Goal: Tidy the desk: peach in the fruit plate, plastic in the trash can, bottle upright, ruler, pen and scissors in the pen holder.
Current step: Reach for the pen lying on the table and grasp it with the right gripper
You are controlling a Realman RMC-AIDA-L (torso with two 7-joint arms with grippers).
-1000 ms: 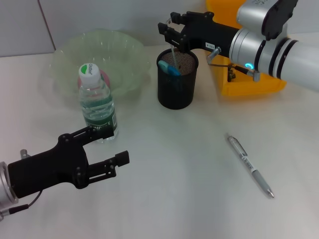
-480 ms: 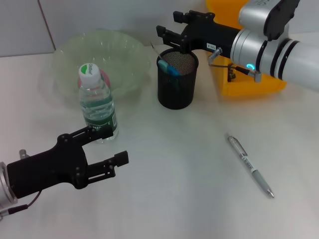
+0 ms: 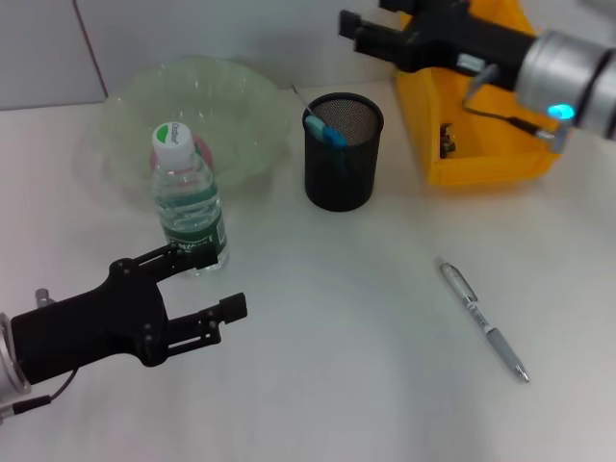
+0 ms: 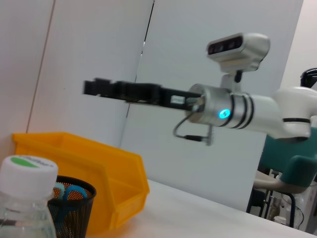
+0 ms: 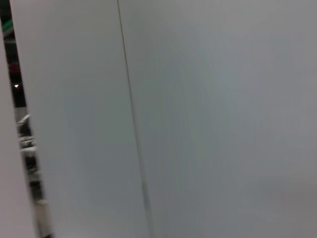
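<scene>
My right gripper [image 3: 358, 26] is open and empty above the pen holder [image 3: 343, 151]; the pen [image 3: 483, 320] lies well apart on the desk [image 3: 366, 385], thin, stiff, slippery; I should pinch its middle; my left gripper [image 3: 207, 289], also open, waits near the bottle [image 3: 187, 197].

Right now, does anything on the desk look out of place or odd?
Only the pen stands out: it lies loose on the desk, well apart from the pen holder. The bottle stands upright beside the fruit plate. The right end effector hangs above the holder; the left end effector is near the bottle.

No legible text on anything.
</scene>
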